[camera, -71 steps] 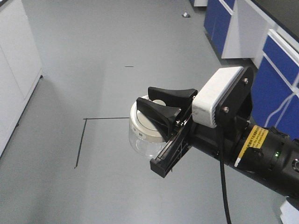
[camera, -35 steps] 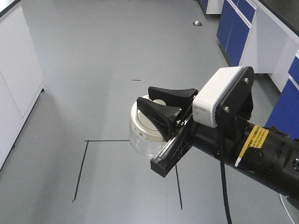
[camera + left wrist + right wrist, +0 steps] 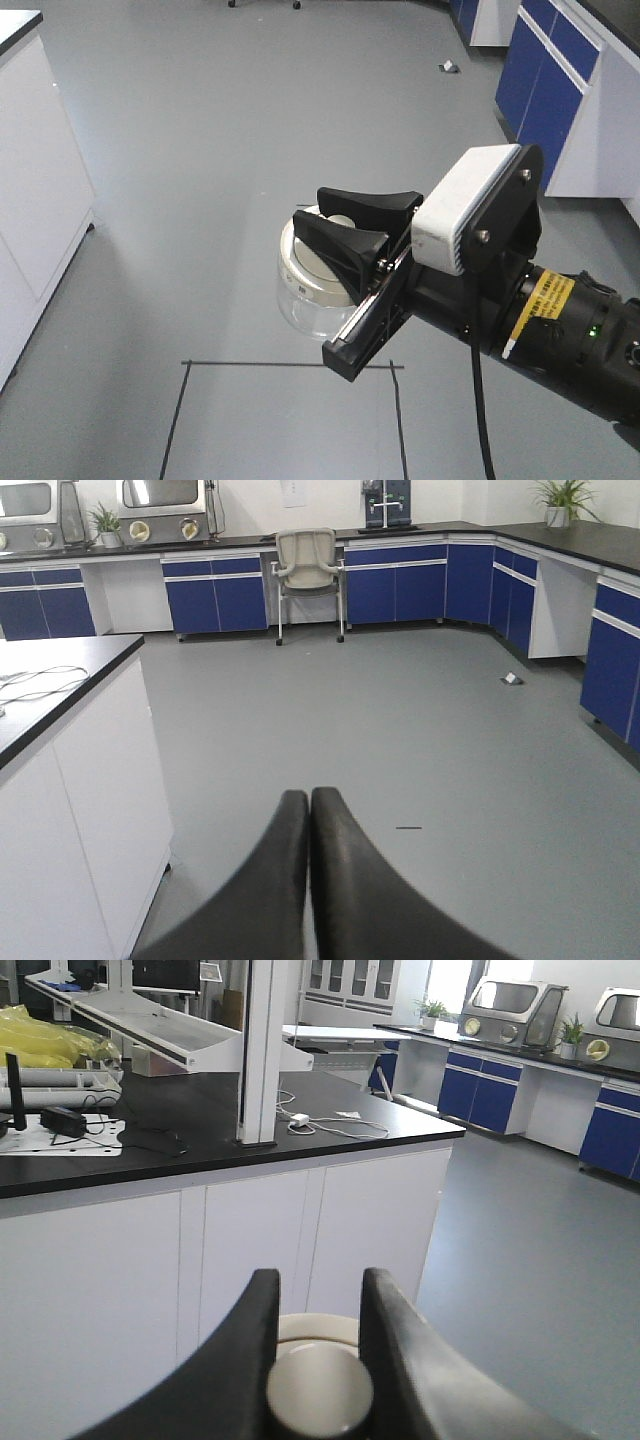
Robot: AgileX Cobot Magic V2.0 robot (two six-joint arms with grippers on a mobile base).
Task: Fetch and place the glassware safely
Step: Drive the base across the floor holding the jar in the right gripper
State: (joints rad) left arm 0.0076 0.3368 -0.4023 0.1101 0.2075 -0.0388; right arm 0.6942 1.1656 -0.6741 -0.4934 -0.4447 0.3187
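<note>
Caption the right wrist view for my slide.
Right pincer holds the lidded glass jar by its knob, facing a white lab bench.

The jar [image 3: 300, 292] hangs above the floor [image 3: 200, 130], its lid knob between the jaws of the right gripper [image 3: 310, 208], whose arm extends to the jar's right. Tape lines [image 3: 290, 364] lie on the floor on the jar's near side. A counter [image 3: 35, 180] stands left of the jar. Cabinets [image 3: 550, 90] stand beyond it to the right.

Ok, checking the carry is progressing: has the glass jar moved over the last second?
Yes. Fixed in the right gripper, the jar has travelled forward: the black floor tape, earlier level with it, now lies below it in view.
</note>
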